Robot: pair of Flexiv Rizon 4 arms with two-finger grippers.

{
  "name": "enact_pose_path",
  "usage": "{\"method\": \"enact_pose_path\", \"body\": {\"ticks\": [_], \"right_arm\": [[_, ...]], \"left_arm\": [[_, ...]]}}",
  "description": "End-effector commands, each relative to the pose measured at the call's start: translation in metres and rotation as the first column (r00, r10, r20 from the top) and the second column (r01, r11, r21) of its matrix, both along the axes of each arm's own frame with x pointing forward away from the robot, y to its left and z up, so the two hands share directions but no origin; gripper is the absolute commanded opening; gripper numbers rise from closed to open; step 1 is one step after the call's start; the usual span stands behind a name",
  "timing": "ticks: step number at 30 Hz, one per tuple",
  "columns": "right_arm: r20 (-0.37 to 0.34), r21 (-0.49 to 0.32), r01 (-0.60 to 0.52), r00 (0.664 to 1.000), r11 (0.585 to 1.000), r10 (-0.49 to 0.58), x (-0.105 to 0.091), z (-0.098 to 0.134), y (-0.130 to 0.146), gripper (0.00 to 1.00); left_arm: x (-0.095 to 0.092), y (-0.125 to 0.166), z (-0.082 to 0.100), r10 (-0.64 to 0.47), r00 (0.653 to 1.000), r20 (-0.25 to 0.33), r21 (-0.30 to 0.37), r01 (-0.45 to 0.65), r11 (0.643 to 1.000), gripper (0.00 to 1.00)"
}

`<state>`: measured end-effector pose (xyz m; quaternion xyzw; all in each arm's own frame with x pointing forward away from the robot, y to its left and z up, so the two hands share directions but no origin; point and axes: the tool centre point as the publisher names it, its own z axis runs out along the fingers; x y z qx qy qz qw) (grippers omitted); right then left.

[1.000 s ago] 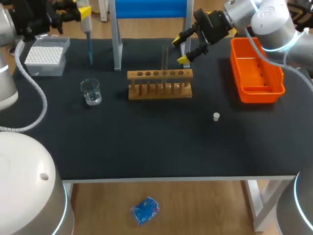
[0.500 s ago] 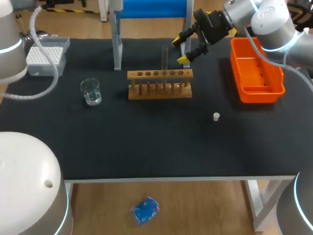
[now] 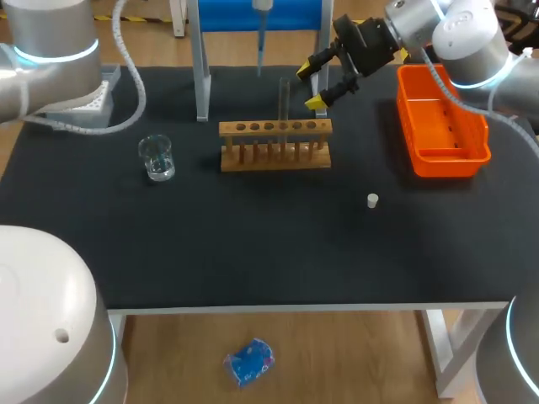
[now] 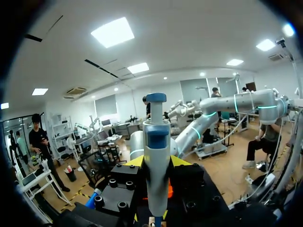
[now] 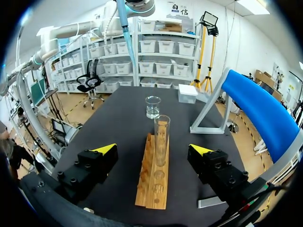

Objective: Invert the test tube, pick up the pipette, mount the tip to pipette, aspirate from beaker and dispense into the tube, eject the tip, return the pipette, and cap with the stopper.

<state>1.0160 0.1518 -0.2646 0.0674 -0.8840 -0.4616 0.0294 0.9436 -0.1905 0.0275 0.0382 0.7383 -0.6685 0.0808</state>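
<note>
Above the rack [image 3: 275, 143], the left end effector [image 4: 157, 161], closed on the pipette [image 3: 261, 25], hangs near the upright tube [image 3: 284, 101]. The right end effector [image 3: 310, 87] stands wide open and empty beside it. The tip should be centred over the mouth, then lowered vertically.

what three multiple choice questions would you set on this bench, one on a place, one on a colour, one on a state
1. The stopper lies: A in the rack; B on the table, apart from the rack; C in the bin.
2. The bin is: A orange; B green; C white.
3. The right gripper is: A shut on the test tube; B open, the test tube ahead of its fingertips untouched; C shut on the stopper.
B: it sits alone on the dark tabletop. A: its walls are orange. B: the right wrist view shows gaps either side of the test tube.
</note>
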Motion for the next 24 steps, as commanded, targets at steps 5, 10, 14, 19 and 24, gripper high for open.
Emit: {"method": "enact_pose_path", "body": {"ticks": [5,10,14,19,24], "right_arm": [[-0.001,-0.002,-0.001,1.0,1.0,0.001,0.0,0.0,0.0,1.0],[-0.001,-0.002,-0.001,1.0,1.0,0.001,0.0,0.0,0.0,1.0],[-0.001,-0.002,-0.001,1.0,1.0,0.001,0.0,0.0,0.0,1.0],[-0.001,-0.002,-0.001,1.0,1.0,0.001,0.0,0.0,0.0,1.0],[-0.001,-0.002,-0.001,1.0,1.0,0.001,0.0,0.0,0.0,1.0]], "left_arm": [[0.015,-0.017,-0.006,-0.078,0.997,-0.02,0.009,0.078,0.997,0.0],[0.022,-0.021,-0.012,-0.095,0.995,-0.041,-0.004,0.094,0.996,0.0],[0.026,-0.022,-0.013,-0.1,0.994,-0.042,-0.02,0.099,0.995,0.0],[0.026,-0.022,-0.013,-0.1,0.994,-0.042,-0.02,0.099,0.995,0.0],[0.026,-0.022,-0.013,-0.1,0.994,-0.042,-0.02,0.099,0.995,0.0]]}}
